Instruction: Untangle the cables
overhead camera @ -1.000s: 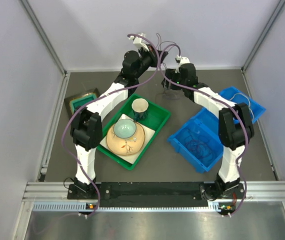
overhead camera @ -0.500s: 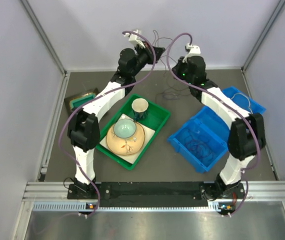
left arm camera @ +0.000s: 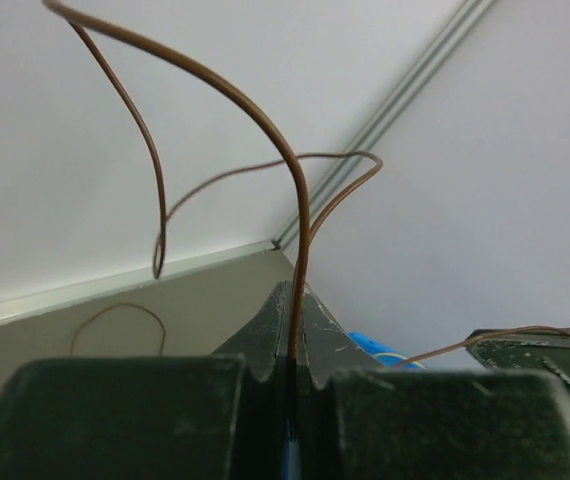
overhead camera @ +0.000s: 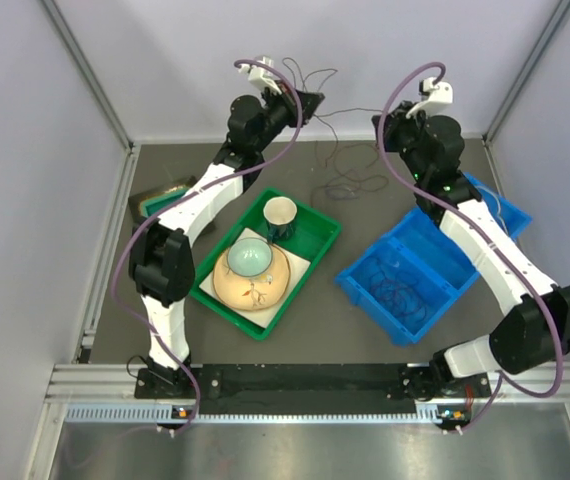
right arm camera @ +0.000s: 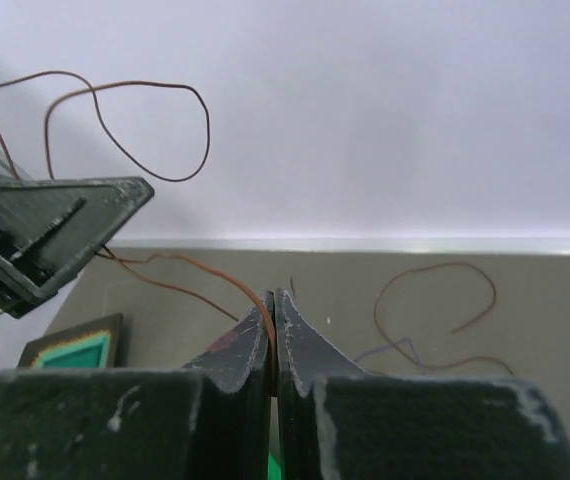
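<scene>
The cables are thin wires. A brown cable rises from my left gripper, whose jaws are shut on it. Another stretch of brown cable runs into my right gripper, also shut on it. From above, the left gripper and the right gripper are both raised near the back wall, with a thin cable strand between them. Loose loops of cable, one purple, lie on the table below.
A green tray holds a cup and a bowl on a plate. Two blue bins sit at the right, with wire coils inside. A dark tile with a teal middle lies at the left.
The right gripper has shut on the brown cable. Both arms have risen and drawn apart, the right one swinging right, and the cable now stretches between them.
</scene>
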Motion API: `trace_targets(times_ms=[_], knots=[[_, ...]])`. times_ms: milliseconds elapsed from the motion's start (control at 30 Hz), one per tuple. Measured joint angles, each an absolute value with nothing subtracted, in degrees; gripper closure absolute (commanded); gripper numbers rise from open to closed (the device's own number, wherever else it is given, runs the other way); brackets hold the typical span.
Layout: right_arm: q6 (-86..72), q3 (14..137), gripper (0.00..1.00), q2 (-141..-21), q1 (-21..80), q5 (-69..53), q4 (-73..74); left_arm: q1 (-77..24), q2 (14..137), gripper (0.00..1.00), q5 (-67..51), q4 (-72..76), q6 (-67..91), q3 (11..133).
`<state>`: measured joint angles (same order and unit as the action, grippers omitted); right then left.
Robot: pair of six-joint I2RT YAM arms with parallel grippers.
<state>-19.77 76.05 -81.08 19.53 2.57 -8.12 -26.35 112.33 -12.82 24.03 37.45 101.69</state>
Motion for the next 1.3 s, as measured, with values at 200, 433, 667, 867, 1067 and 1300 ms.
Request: trace_targets(times_ms=[200, 433, 667, 867, 1067, 1300], knots=[[-20.0, 76.5, 0.18, -80.6, 18.1, 0.2, -1.2, -26.6, 112.3, 1.00, -16.0, 24.4, 40.7, 101.6], [-18.6, 75.5, 0.15, -83.1, 17.7, -6.2, 1.5, -26.8, 112.3, 1.00, -17.8, 24.4, 42.5, 101.6], [-14.4, 67.4, 0.18, -85.9, 20.3, -10.1, -9.6, -27.2, 112.1, 1.00, -18.5, 24.4, 42.8, 101.6], [-10.4, 63.0, 0.25, -89.9, 23.3, -9.9, -20.1, -27.5, 111.1, 1.00, -18.6, 24.4, 42.9, 101.6], [-11.0, 65.5, 1.00, -96.6, 24.1, -6.8, -26.5, -27.6, 110.1, 1.00, -18.6, 24.4, 43.0, 101.6], [-14.6, 67.9, 1.00, -97.8, 24.2, -2.7, -29.4, -27.6, 109.2, 1.00, -18.5, 23.9, 42.5, 101.6]])
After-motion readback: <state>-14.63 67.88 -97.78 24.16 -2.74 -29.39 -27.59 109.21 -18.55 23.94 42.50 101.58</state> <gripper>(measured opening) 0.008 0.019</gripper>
